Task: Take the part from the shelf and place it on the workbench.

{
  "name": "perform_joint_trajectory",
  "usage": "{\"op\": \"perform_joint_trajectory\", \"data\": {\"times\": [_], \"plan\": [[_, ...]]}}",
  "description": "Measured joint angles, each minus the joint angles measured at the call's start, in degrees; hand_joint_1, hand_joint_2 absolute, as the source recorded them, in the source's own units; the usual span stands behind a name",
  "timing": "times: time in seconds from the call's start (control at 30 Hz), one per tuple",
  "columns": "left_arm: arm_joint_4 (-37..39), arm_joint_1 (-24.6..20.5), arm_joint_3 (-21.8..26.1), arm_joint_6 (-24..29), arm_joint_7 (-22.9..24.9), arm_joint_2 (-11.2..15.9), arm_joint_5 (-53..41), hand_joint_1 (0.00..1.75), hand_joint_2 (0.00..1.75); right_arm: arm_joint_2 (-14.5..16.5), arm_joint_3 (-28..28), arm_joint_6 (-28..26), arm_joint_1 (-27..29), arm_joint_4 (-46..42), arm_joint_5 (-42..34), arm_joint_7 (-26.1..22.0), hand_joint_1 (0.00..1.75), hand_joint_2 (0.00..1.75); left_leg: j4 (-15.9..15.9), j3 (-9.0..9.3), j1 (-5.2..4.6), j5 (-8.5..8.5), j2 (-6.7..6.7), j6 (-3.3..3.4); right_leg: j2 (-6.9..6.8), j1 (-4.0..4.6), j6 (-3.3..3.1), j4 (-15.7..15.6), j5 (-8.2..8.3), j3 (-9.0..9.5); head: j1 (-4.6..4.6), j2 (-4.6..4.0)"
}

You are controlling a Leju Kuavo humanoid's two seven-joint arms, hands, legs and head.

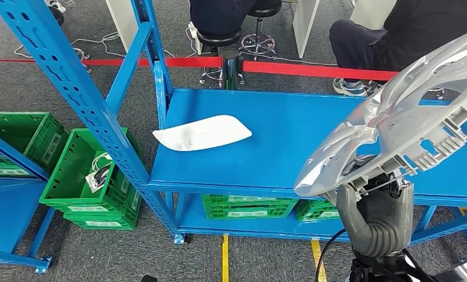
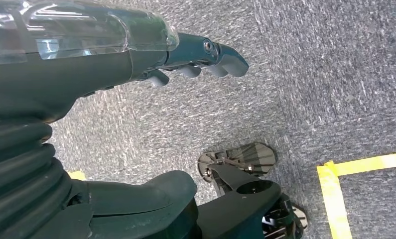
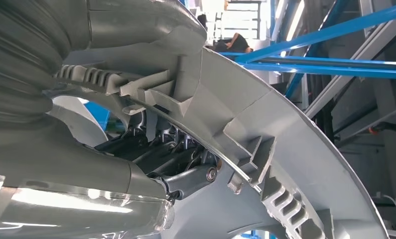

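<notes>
My right hand [image 1: 376, 205] grips a large silver wheel cover [image 1: 395, 117] by its rim and holds it up, tilted, over the right end of the blue shelf [image 1: 301, 135]. In the right wrist view the fingers [image 3: 186, 172] curl through the cover's ribbed inner rim [image 3: 265, 149]. A white curved part [image 1: 202, 133] lies flat on the shelf's top level, left of centre. My left hand [image 2: 196, 62] hangs over grey carpet with its fingers loosely extended and nothing in them.
Green crates [image 1: 96, 176] stand on the floor left of the shelf, with more [image 1: 248, 207] on its lower level. Seated people [image 1: 395, 35] and a stool [image 1: 219, 41] are beyond a red tape line [image 1: 313, 69]. Yellow floor tape [image 2: 335, 194] marks the carpet.
</notes>
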Motion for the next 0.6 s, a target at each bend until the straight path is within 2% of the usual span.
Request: {"op": "perform_joint_trajectory", "data": {"times": [0.6], "plan": [[0.0, 0.0, 0.0, 0.0, -0.2, -0.1, 0.1, 0.0, 1.75, 0.0, 0.0, 0.1, 0.0, 0.0, 1.2, 0.6, 1.75, 1.75, 0.0, 0.0, 0.0, 0.0, 0.05, 0.0, 0.01, 0.0, 0.0, 0.0, 0.0, 0.0, 0.0, 0.0]]}}
